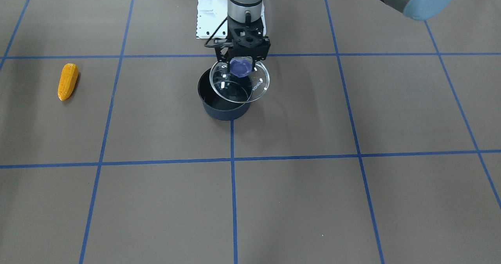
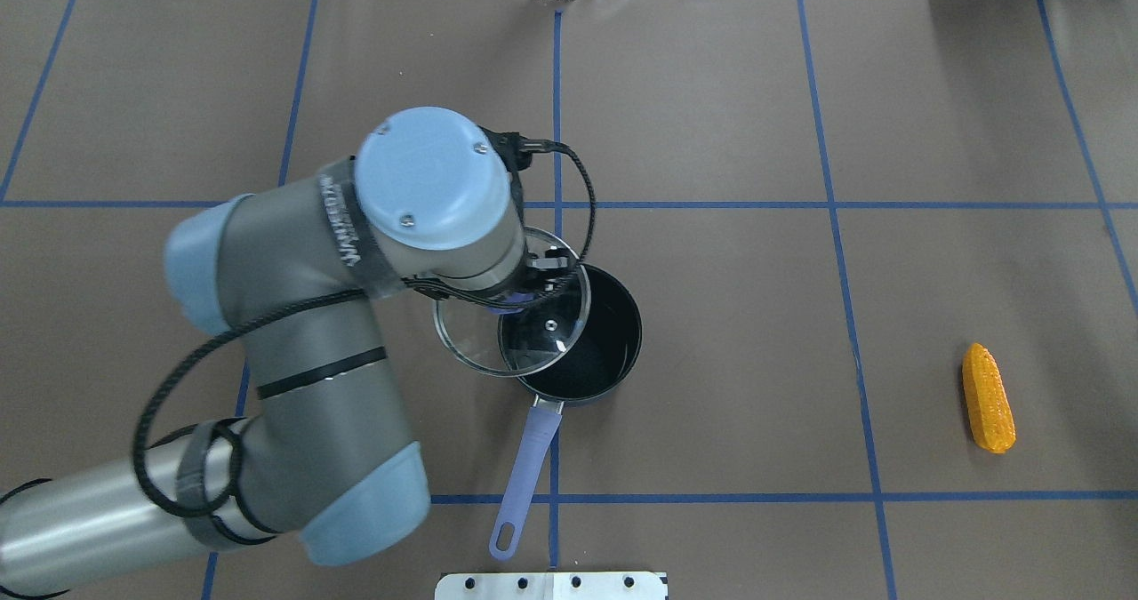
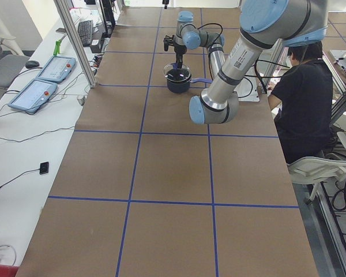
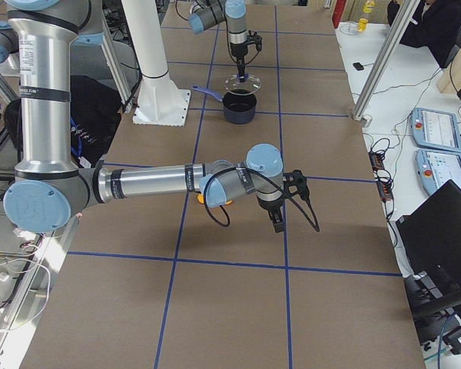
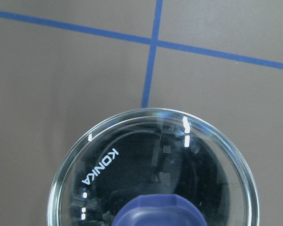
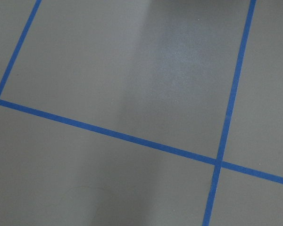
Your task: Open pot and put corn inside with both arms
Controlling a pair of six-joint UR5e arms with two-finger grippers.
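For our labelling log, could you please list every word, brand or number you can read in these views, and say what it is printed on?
"KONKA": white print on the glass lid, read in the left wrist view.
White lettering on the grey casing of the left arm, overhead view: too blurred to read.
The lid's print in the front-facing view: too small to read.
No other text is legible.

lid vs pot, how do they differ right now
The lid is clear glass; the pot is dark and opaque. The lid hangs lifted in the left gripper, offset over the pot, which stands open on the table. The lid has a knob, the pot a long handle. Both are round with purple-blue fittings.
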